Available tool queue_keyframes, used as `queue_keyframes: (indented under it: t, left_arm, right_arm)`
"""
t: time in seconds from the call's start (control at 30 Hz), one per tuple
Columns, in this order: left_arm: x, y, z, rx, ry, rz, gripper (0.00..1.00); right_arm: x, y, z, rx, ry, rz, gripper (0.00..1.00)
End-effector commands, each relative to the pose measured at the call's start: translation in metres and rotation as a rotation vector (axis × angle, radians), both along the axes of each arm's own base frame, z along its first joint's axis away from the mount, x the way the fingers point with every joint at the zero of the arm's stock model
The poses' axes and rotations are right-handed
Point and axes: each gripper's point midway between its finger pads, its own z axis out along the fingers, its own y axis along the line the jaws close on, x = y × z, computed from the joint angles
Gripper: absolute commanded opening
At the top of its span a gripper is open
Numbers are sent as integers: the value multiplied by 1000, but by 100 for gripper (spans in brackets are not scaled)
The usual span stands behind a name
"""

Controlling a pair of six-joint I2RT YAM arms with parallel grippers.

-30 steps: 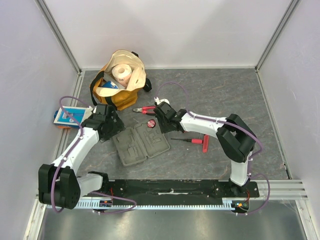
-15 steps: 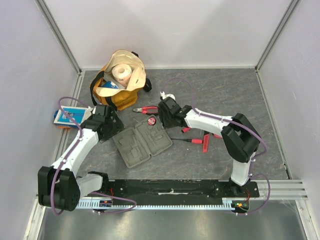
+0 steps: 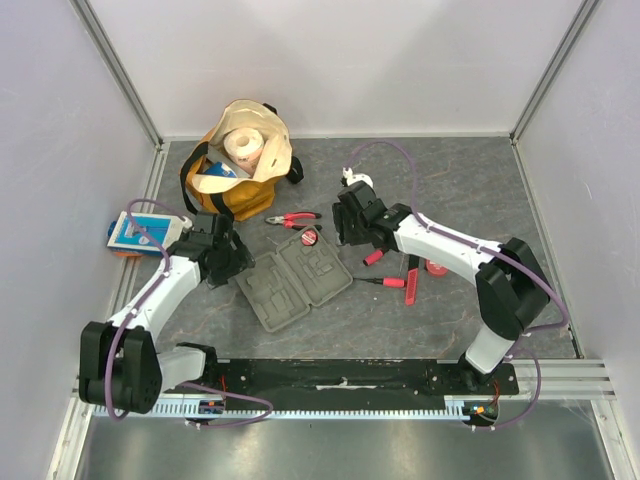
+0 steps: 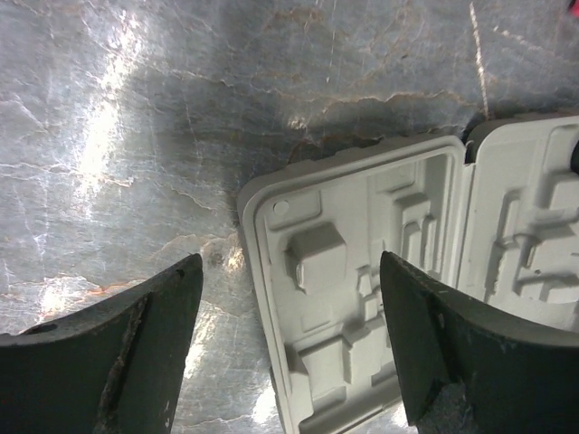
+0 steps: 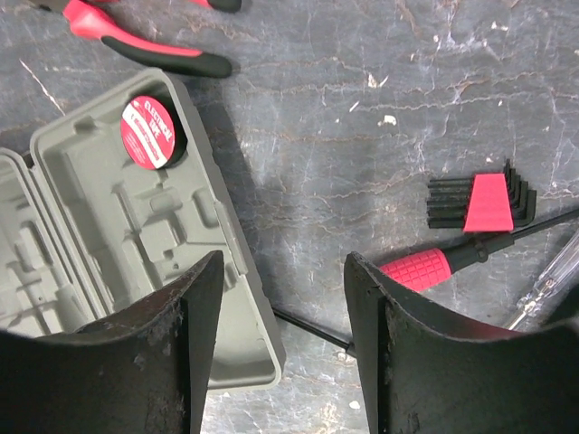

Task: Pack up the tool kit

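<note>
The grey case (image 3: 296,279) lies open and flat at the table's middle. The round red roll of electrical tape sits in its far right corner slot, as the right wrist view (image 5: 151,133) also shows. The red-and-black pliers (image 3: 290,218) lie just behind the case. Two red-handled screwdrivers (image 3: 386,282) and a red hex key set (image 3: 412,279) lie right of it. My left gripper (image 3: 238,268) is open and empty over the case's left corner (image 4: 362,271). My right gripper (image 3: 345,240) is open and empty above the case's right edge (image 5: 244,298) and a screwdriver (image 5: 421,269).
A tan-and-yellow bag (image 3: 240,165) with a paper roll stands at the back left. A blue-and-white packet (image 3: 140,232) lies by the left wall. A clear-handled screwdriver (image 5: 547,285) lies beside the hex keys (image 5: 479,201). White walls ring the table.
My right arm has drawn back and to the right, away from the electrical tape. The case has slid a little to the right. My left gripper has shifted slightly toward the case.
</note>
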Motion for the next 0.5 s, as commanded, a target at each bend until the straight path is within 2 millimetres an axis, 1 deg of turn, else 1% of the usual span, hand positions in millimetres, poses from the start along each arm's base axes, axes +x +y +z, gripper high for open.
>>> queue_keyframes:
  t: [0.0, 0.03, 0.07, 0.1, 0.13, 0.2, 0.3, 0.37, 0.47]
  left_arm:
    - [1, -9, -6, -46, 6, -27, 78]
    - [0, -10, -8, -51, 13, -23, 75]
    - [-1, -10, -10, -54, 16, -16, 73]
    - [-3, -14, -11, -79, 24, -23, 72]
    - [-5, -15, -13, -87, 25, -21, 71]
    - [-7, -17, -17, -102, 30, -19, 70]
    - [-14, -21, -30, -123, 70, -22, 64]
    - [-17, -23, -36, -132, 97, -31, 60]
    - [-18, -25, -42, -135, 119, -49, 55]
  right_arm:
    - [-5, 2, -2, 12, 22, -1, 61]
    - [-5, -1, -3, 13, 27, -23, 59]
    - [-4, -5, -3, 18, 35, -65, 59]
    - [-3, -12, -4, 13, 42, -106, 56]
    - [-2, -20, -6, 15, 51, -160, 55]
    - [-6, -42, -18, 9, 94, -260, 51]
    - [-9, -72, -35, 12, 155, -384, 47]
    - [-11, -84, -44, 17, 183, -427, 47]
    - [-10, -93, -49, 24, 197, -460, 48]
